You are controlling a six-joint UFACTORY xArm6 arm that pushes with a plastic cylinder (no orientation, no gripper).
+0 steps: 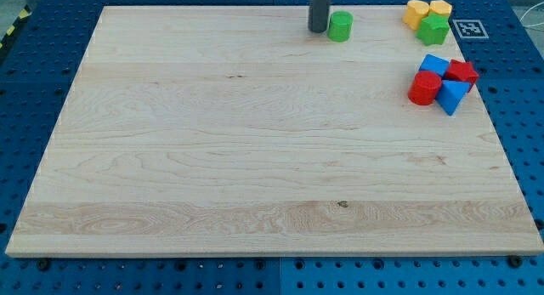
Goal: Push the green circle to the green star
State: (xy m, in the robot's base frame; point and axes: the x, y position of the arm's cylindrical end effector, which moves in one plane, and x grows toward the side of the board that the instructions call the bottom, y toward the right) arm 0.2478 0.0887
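Green circle (340, 26) near the tabletop's (255, 159) far edge, tip touching its left side.
Short, upright and bright green, it stands well apart from the green star (433, 29) in the far right corner, beside two yellow blocks (427, 10). My tip (319, 30), a plain rod with nothing to spread or pinch, seems set to shove rightward.

The dark rod's tip (319, 30) rests at the far edge of the pale wooden board (255, 159), just left of the green cylinder block (340, 26); well to the right, the green star block (433, 29) touches two yellow blocks (427, 10); nearer, red and blue blocks (442, 82) cluster.
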